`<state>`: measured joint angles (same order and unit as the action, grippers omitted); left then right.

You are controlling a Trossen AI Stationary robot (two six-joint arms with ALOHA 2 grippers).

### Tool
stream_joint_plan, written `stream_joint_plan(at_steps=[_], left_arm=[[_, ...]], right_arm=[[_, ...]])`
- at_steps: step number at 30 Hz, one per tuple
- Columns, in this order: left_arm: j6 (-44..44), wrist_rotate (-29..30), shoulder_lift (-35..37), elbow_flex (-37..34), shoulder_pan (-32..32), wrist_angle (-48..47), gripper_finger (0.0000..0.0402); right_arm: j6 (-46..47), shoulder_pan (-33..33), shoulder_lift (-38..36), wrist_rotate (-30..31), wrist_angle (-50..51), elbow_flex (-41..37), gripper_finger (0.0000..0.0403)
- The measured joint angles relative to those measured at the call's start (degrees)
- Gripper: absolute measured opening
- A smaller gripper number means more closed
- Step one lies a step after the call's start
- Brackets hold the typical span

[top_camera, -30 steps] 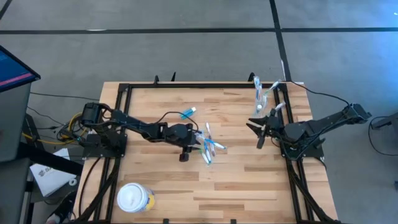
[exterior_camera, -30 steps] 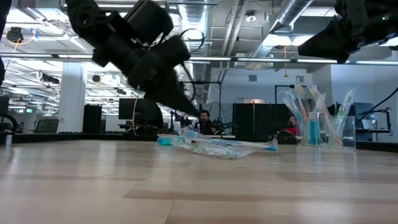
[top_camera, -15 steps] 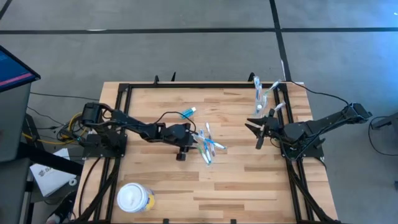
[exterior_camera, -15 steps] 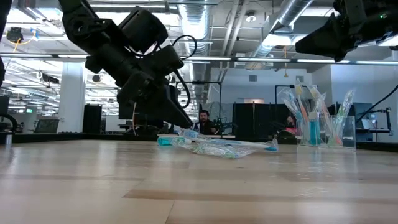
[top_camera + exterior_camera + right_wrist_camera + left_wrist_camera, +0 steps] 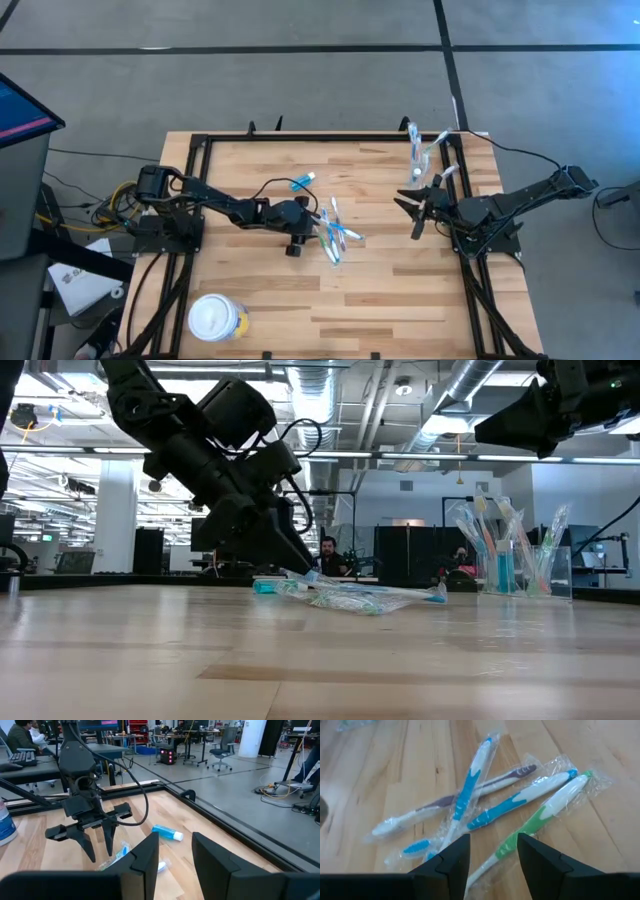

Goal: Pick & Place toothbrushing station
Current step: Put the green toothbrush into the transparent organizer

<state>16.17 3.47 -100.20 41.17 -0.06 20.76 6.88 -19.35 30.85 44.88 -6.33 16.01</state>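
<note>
brushes (image 5: 485, 805): light, stiff, slippery wrap; pinch mid-handle | left gripper (image 5: 490, 855): fingers released, low over pile on desk (image 5: 400, 270) | right gripper (image 5: 412, 212): fingers parted, empty, waiting

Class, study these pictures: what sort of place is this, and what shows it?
Probably a robotics lab in an open-plan workspace: two robot arms at a wooden table, desks with office chairs behind, and bare ceiling ducts overhead.

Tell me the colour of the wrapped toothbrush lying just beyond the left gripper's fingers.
Green and white toothbrush; the left wrist view shows it best.
</note>
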Motion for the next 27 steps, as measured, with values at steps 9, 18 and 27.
stream_joint_plan(at_steps=[9, 18, 27], left_arm=[[0.4, -3.3, -2.4, 0.3, 0.4, 0.2, 0.0145], [0.5, -3.9, -7.3, 3.2, 2.0, 0.3, 0.0143], [-3.2, -5.5, -7.2, 3.9, 2.0, -3.8, 0.0143]], right_arm=[[0.0, 0.0, 0.0, 0.0, -0.1, 0.0, 0.0108], [0.0, 0.0, 0.0, 0.1, -0.2, 0.0, 0.0108], [0.0, 0.0, 0.0, 0.0, 0.0, 0.0, 0.0108]])
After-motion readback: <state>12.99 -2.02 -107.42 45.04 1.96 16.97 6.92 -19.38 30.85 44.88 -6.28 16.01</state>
